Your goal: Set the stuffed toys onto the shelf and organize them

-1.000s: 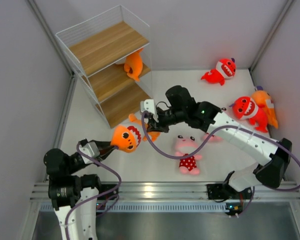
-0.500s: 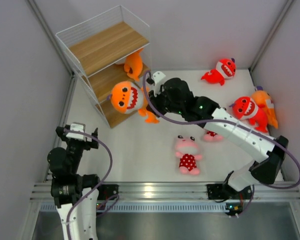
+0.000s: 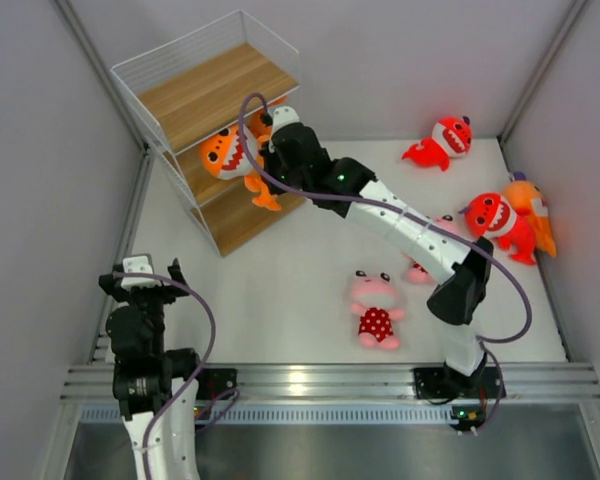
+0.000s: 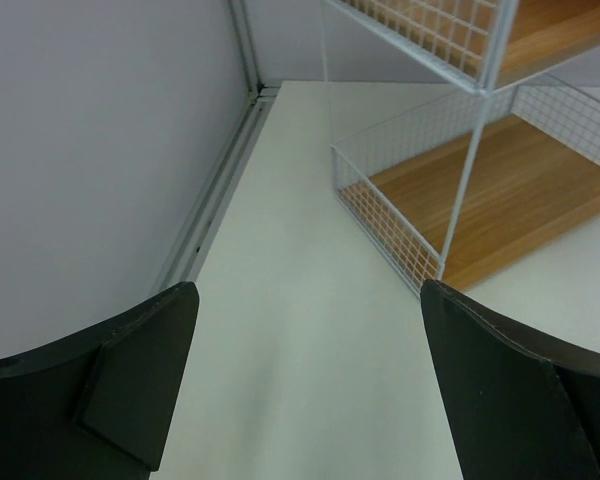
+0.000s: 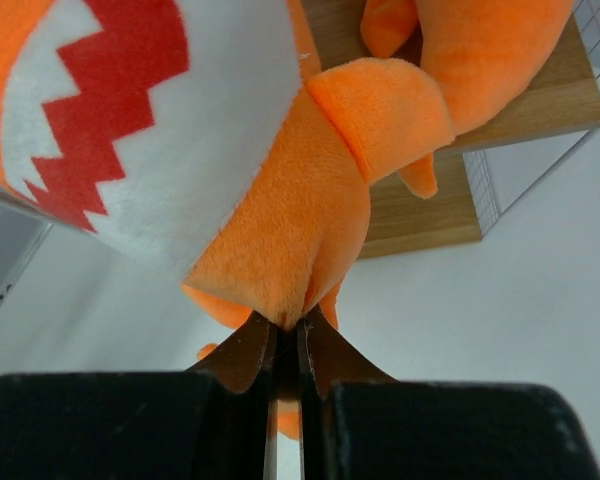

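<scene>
My right gripper (image 3: pixel 263 160) is shut on an orange shark (image 3: pixel 224 152), pinching a fold of its plush (image 5: pixel 280 240) between the fingertips (image 5: pixel 325 352), and holds it at the open front of the shelf's (image 3: pixel 205 95) middle tier. A second orange toy (image 5: pixel 480 50) lies on that tier's board (image 5: pixel 420 215) just behind. My left gripper (image 3: pixel 145 281) is open and empty, low near the left wall; its view (image 4: pixel 310 380) shows the shelf's bottom tier (image 4: pixel 500 200) ahead. Two red sharks (image 3: pixel 443 139) (image 3: pixel 492 216), an orange shark (image 3: pixel 536 212) and a pink polka-dot animal (image 3: pixel 376 306) lie on the table.
Another pink toy (image 3: pixel 422 268) lies half hidden under my right arm. Grey walls close in the white table (image 3: pixel 280 300) on the left, back and right. A wall rail (image 4: pixel 215 190) runs along the left side. The shelf's top tier holds nothing.
The left gripper let go of the orange shark and drew back toward its base. The right arm carried the shark up and to the left, to the shelf's middle tier.
</scene>
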You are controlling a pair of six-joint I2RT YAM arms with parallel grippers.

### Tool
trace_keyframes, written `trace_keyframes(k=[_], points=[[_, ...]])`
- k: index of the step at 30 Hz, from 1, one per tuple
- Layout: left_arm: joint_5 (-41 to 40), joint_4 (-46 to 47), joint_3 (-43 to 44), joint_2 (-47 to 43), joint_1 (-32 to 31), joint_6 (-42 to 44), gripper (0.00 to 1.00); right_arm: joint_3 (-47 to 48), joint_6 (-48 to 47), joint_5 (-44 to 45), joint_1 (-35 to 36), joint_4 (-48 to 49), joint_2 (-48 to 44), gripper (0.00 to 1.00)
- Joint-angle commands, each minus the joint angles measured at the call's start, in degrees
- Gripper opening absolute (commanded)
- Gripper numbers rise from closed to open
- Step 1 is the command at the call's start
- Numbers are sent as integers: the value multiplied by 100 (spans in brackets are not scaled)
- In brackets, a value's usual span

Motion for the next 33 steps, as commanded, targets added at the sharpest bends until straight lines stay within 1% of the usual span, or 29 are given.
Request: trace_keyframes(k=[1,4,5,9,11,13,14,15,17,18,21,23,24,26,27,29,30,31,33], points=[[-801,605,-357,-263,8,-485,99,439,344,147,42,96,225,0],[-959,703,-454,-263,0,-460,99,456,642,121,43,201,384,0],[-968,703,-472,-263,8,-442,99,465,713,112,42,367,411,0],[-837,711,-498,-263,8,-425,99,614,1126,138,60,877,551,0],[-775,711,-516,-272,0,-425,99,894,1171,182,104,1001,736,0],[-714,746,-569,-263,8,-425,99,1018,1276,358,148,1098,902,2],[-713,755,-586,-263,8,-407,99,1045,1311,349,148,1177,938,5],[-705,764,-595,-272,8,-398,99,1045,1338,375,148,1360,973,17],[-687,764,-604,-272,0,-398,99,1045,1426,419,157,1563,1096,29],[-678,764,-604,-263,8,-398,99,1054,1478,428,148,1747,1184,36],[-670,764,-613,-272,8,-390,99,1133,1575,384,148,2055,1377,41],[-626,773,-621,-272,8,-390,99,1159,1610,349,157,2187,1448,50],[-617,773,-621,-272,8,-389,99,1159,1610,340,157,2249,1483,51],[-599,773,-630,-272,8,-381,99,1151,1610,340,157,2311,1510,50],[-591,773,-622,-272,8,-381,99,1133,1663,358,165,2337,1475,46],[-547,773,-630,-272,8,-372,99,871,1724,428,174,2573,1379,45],[-546,773,-630,-272,8,-372,99,634,1759,428,183,2705,1265,46],[-555,773,-630,-263,8,-372,99,571,1768,419,192,2863,1220,48],[-555,773,-630,-272,8,-372,99,588,1681,428,227,2856,1159,54]])
